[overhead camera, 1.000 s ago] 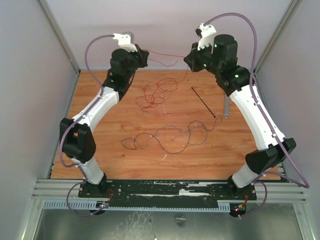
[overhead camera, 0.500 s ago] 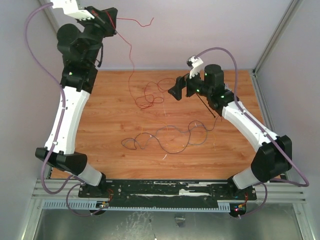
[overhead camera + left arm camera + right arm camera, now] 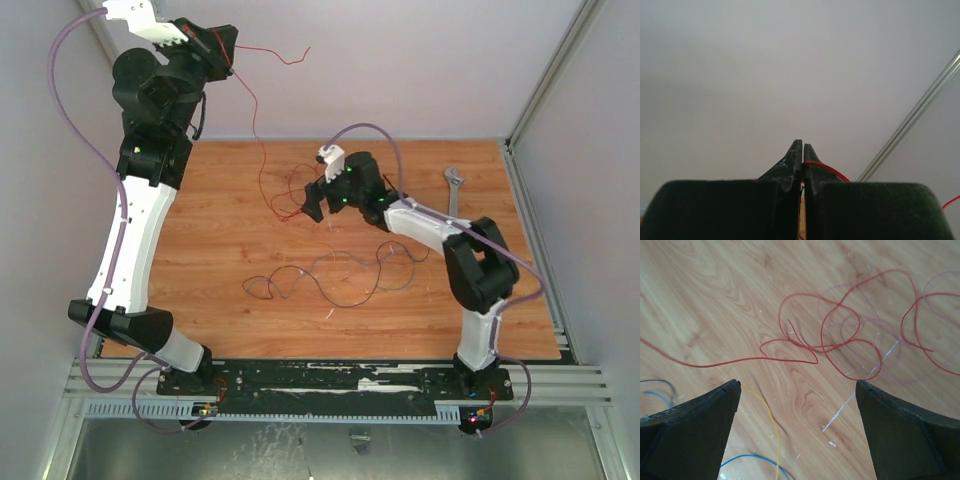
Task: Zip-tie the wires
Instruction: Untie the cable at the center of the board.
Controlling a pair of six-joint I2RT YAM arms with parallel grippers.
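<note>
While left claw [image 3: 800,149] clamps one red wire [image 3: 826,168], remaining wires [image 3: 850,335] lie below wide-open right claw [image 3: 797,389].

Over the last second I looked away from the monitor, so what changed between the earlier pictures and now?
The left pincer, shut on a thin red wire, rose up and to the left, drawing that wire upward with it. The right pincer seems to have let the wire go: it opened and swung down-left over the red wire tangle. The dark grey wire loop and the silver metal wrench stayed put.
</note>
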